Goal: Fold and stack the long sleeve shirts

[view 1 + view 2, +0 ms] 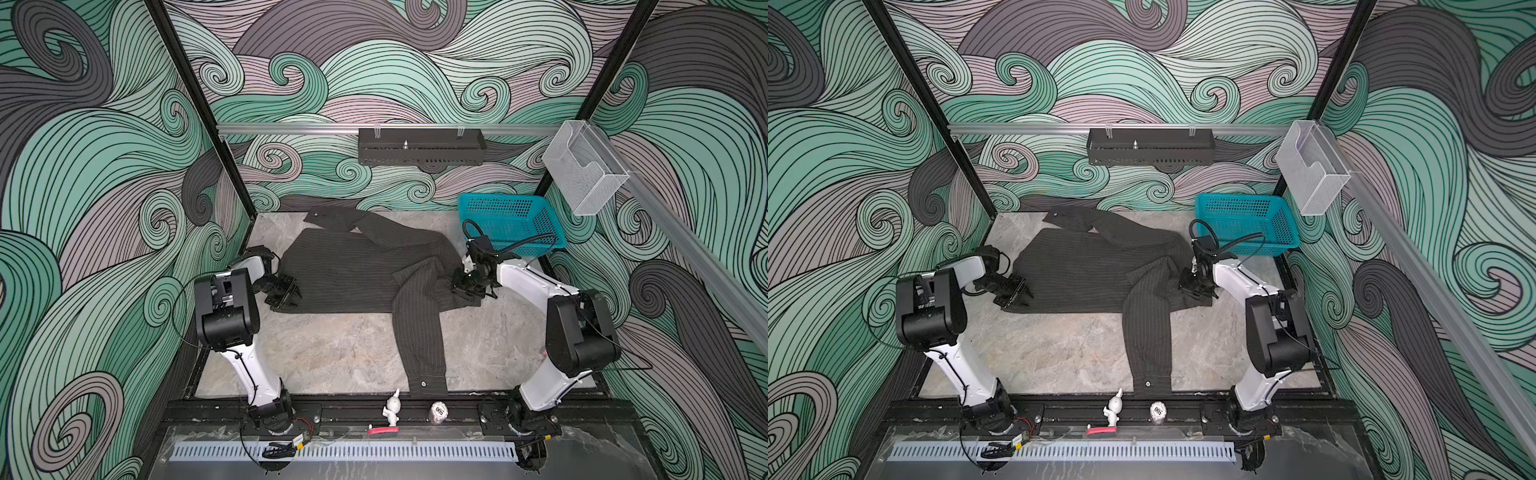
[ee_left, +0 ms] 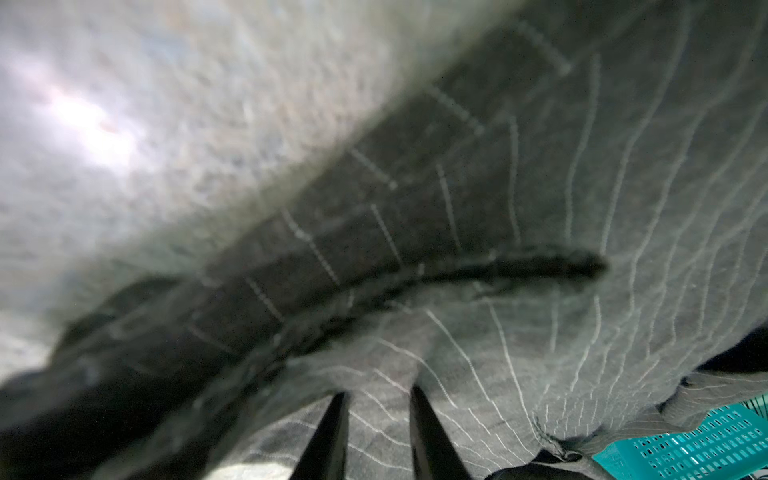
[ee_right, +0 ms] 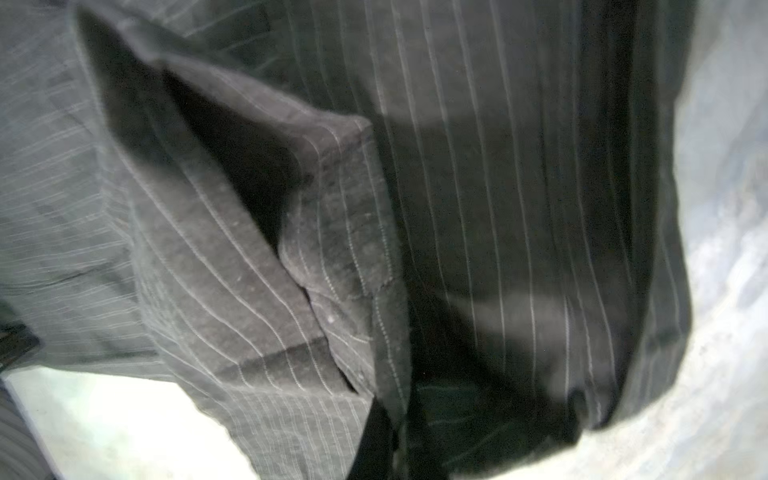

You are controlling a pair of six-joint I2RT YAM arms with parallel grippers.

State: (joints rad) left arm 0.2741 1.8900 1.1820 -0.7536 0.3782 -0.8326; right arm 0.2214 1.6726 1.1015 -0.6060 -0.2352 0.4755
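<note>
Nearest, one sleeve's cuff [image 1: 428, 382] reaches the table's [image 1: 332, 353] front edge. Both wrist views are blurred and filled with pinstriped cloth. The left gripper [image 2: 378, 392] has its jaws narrowly apart at the left hem of the shirt [image 1: 353, 270]; I cannot tell whether they pinch it. The right gripper [image 1: 463, 286] is clenched, seemingly on a fold at the shirt's right end. Both arms lean inward, elbows raised. The shirt lies spread mid-table, and the teal basket [image 1: 511, 224] sits at the far right.

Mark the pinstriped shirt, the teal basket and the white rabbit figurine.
pinstriped shirt [image 1: 345, 270], in a top view, on its flat body panel.
teal basket [image 1: 498, 198], in a top view, on its far rim.
white rabbit figurine [image 1: 392, 411], in a top view, on its torso.
</note>
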